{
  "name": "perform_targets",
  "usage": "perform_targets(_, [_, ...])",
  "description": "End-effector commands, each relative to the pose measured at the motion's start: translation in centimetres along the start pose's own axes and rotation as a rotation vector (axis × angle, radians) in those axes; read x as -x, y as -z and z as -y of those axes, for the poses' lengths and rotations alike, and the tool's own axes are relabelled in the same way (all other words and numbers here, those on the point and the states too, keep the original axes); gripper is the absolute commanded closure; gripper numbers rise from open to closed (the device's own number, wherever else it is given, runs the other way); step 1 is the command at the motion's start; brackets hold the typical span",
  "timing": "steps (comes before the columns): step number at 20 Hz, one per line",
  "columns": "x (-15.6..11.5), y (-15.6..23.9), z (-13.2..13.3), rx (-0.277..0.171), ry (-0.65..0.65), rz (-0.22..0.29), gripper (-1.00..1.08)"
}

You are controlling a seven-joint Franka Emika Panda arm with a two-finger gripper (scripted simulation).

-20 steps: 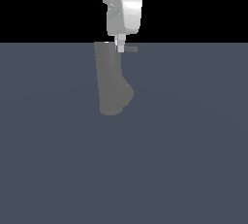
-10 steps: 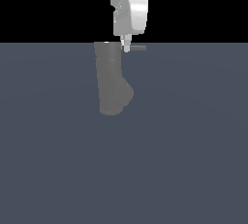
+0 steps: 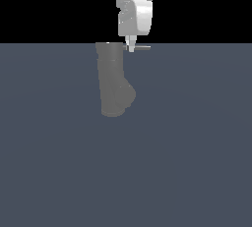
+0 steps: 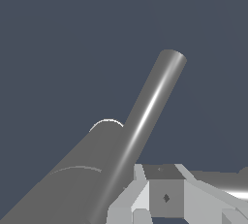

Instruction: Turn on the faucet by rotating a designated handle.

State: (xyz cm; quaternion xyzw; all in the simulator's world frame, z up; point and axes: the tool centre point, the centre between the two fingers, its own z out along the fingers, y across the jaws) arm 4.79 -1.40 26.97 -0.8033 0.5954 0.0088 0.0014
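At upper centre of the exterior view, the white tool (image 3: 131,48) meets the thin light-grey rod handle (image 3: 142,47), which juts horizontally rightward from the matte grey cylindrical faucet (image 3: 112,78); its finger spacing is unclear.

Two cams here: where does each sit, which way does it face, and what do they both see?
Exterior view: off the arm, looking level at the upright faucet; the white claw hangs onto the handle from above.
Wrist view: on the wrist, looking along the handle and faucet; claw parts fill the frame's edge.
Shared: faucet, handle, claw.
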Motion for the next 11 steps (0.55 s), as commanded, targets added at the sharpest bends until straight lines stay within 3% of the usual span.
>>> perform_targets(1, [-3.7,0.1,-0.2,-0.008,-0.050,-0.013,1.08])
perform_targets(11, [-6.0,0.1,1.1,-0.009,-0.062,-0.015,1.08])
